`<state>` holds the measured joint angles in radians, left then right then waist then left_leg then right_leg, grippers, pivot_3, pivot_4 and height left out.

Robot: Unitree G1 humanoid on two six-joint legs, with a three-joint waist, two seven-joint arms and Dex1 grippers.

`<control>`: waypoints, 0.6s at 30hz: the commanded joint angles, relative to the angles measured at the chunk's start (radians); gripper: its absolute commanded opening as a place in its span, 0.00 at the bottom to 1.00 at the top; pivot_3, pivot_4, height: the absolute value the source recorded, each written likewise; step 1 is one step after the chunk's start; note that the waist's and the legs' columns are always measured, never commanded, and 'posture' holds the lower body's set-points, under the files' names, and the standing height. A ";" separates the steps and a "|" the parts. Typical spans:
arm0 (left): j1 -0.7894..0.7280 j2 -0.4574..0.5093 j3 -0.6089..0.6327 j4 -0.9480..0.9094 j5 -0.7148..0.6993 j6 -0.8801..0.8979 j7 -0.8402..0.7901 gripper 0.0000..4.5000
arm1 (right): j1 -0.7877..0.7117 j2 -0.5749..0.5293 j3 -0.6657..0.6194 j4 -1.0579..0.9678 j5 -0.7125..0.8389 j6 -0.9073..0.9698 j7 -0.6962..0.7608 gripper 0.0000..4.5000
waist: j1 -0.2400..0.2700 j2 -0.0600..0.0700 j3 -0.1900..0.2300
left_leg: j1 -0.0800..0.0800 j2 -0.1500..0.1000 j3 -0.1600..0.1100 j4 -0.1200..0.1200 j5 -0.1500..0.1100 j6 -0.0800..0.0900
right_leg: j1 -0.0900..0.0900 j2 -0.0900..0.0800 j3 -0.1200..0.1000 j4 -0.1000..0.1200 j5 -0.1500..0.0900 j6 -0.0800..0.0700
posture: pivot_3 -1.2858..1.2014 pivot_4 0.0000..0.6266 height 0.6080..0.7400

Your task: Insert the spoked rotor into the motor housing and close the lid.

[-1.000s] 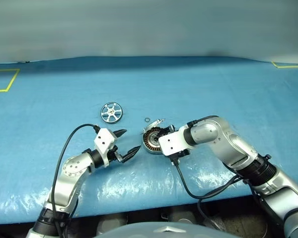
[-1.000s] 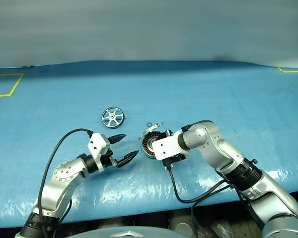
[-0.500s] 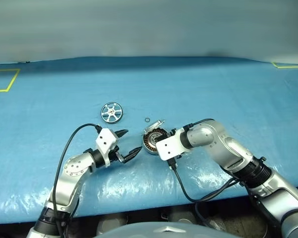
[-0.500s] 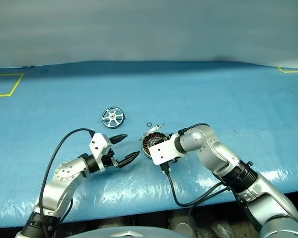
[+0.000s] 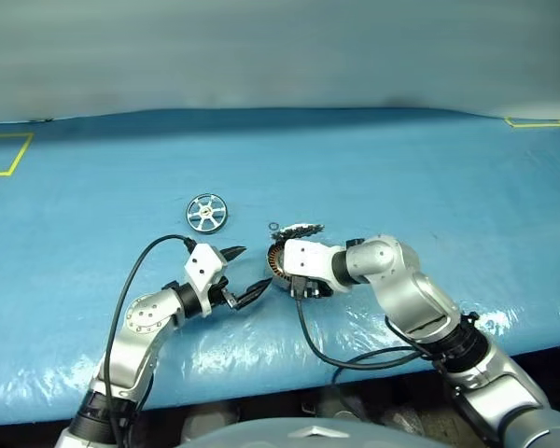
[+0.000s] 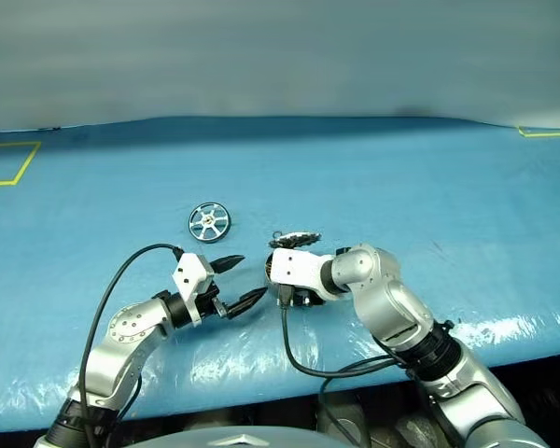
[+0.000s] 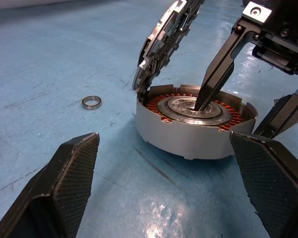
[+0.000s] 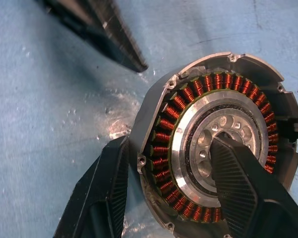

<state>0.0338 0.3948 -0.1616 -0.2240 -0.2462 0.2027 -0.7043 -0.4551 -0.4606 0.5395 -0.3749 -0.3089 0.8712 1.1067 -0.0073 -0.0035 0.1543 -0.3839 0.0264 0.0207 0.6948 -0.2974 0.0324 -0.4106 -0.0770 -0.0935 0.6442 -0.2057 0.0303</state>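
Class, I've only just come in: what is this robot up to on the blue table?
The right gripper has one finger down in the centre of the motor housing and the other outside its wall, gripping the housing's side. The lid stands tilted open at the housing's edge. The left gripper waits open beside it. The spoked rotor lies apart on the table, not yet inserted.

The left gripper (image 5: pixel 245 272) hangs with fingers spread wide, while the right gripper (image 8: pixel 174 193) angles steeply downward, fingers parted.
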 commanded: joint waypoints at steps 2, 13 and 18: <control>-0.009 -0.007 -0.006 0.011 0.001 -0.037 -0.013 1.00 | -0.004 -0.001 0.068 0.049 -0.006 0.092 -0.063 0.47 | -0.003 0.000 0.000 | 0.002 0.000 0.000 0.000 0.000 0.000 | 0.001 0.000 0.000 0.000 -0.003 0.001 | 0.52 0.24 1.00; -0.015 -0.014 -0.006 0.035 0.006 -0.055 -0.016 1.00 | -0.023 -0.090 0.152 0.027 0.003 -0.011 -0.082 0.55 | -0.002 -0.001 -0.002 | 0.006 0.000 0.000 0.000 0.001 -0.001 | 0.000 -0.001 0.001 0.000 -0.003 -0.001 | 0.52 0.24 1.00; -0.015 -0.017 -0.004 0.037 0.008 -0.057 -0.017 1.00 | -0.046 -0.022 0.078 -0.017 0.084 0.095 -0.100 0.63 | -0.001 -0.001 -0.002 | 0.005 0.000 0.000 -0.001 0.001 -0.001 | 0.000 -0.001 0.001 0.000 -0.002 0.001 | 0.52 0.24 1.00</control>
<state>0.0258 0.3831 -0.1679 -0.1850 -0.2375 0.1657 -0.7201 -0.4965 -0.4871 0.6342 -0.3851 -0.2596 0.9211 1.0038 -0.0081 -0.0043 0.1527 -0.3805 0.0260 0.0206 0.6937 -0.2964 0.0318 -0.4103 -0.0777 -0.0926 0.6438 -0.2071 0.0311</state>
